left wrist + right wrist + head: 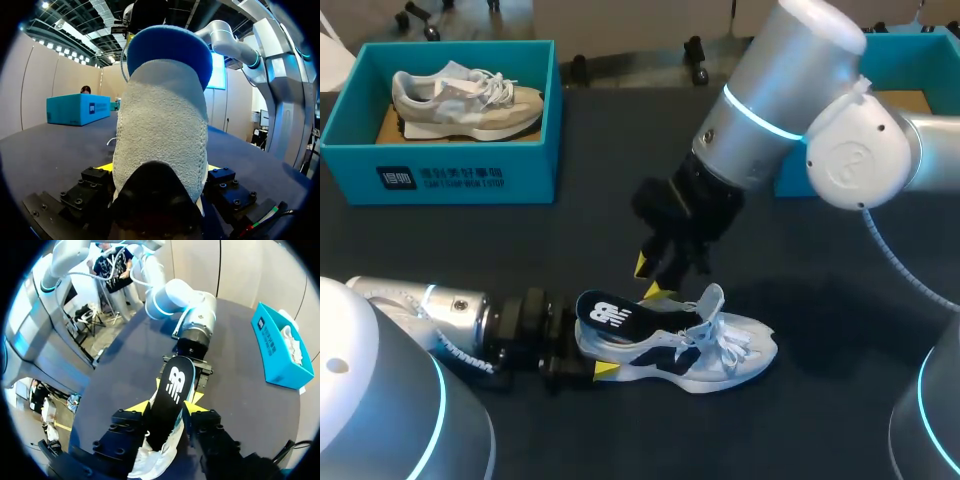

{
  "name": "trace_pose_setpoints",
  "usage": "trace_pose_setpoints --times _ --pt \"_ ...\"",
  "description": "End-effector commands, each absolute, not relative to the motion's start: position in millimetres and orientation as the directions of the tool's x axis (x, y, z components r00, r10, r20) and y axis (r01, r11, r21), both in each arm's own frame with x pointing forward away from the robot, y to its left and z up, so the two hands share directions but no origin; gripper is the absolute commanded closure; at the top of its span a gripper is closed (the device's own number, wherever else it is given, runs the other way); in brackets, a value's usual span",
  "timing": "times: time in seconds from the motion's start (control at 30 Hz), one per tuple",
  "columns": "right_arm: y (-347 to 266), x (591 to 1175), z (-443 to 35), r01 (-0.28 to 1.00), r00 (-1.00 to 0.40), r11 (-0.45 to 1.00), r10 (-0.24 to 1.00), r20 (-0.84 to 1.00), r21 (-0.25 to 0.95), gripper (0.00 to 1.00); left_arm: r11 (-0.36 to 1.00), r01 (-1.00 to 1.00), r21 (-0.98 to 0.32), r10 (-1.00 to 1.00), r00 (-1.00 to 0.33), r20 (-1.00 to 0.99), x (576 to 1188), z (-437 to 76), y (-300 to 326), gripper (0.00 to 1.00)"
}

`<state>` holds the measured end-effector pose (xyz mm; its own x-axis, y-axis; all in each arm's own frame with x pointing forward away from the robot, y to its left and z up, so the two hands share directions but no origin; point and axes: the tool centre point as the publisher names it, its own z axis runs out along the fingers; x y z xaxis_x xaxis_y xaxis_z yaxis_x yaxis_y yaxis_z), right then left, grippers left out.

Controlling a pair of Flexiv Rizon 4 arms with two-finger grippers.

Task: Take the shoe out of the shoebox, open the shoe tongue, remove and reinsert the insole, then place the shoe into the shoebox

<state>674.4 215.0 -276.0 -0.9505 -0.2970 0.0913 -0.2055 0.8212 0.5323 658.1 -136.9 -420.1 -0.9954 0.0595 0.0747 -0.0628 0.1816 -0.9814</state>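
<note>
Left pincer [586, 348] is clamped on the heel of the white sneaker [725, 352]; right pincer [650, 279] hovers over the protruding black insole [610, 317] (closure cannot be determined).

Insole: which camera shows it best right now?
Right wrist view: the insole shows its black top face close up, within the right gripper. Head view shows it slanting out of the shoe; left wrist view, only its blue underside.
</note>
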Motion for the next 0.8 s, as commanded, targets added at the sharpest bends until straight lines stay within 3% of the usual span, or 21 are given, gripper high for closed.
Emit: trace_pose_setpoints --times 0.03,0.17,0.43,0.8 --pt "217.4 678.2 -275.6 -0.153 -0.953 0.826 -0.269 0.141 0.542 0.60 0.183 -0.063 -0.981 0.057 -0.996 0.075 659.9 -423.7 -136.0 1.00" --pt "218.5 685.8 -275.0 -0.088 -0.940 0.824 -0.255 0.228 0.560 0.56 0.183 -0.063 -0.981 0.057 -0.996 0.075 659.9 -423.7 -136.0 1.00" --pt "217.9 696.9 -286.9 -0.023 -0.896 0.793 -0.287 0.339 0.609 0.58 0.183 -0.063 -0.981 0.057 -0.996 0.075 659.9 -423.7 -136.0 1.00" --pt "229.0 693.3 -295.8 0.062 -0.862 0.828 -0.238 0.448 0.558 0.60 0.183 -0.063 -0.981 0.057 -0.996 0.075 659.9 -423.7 -136.0 1.00"
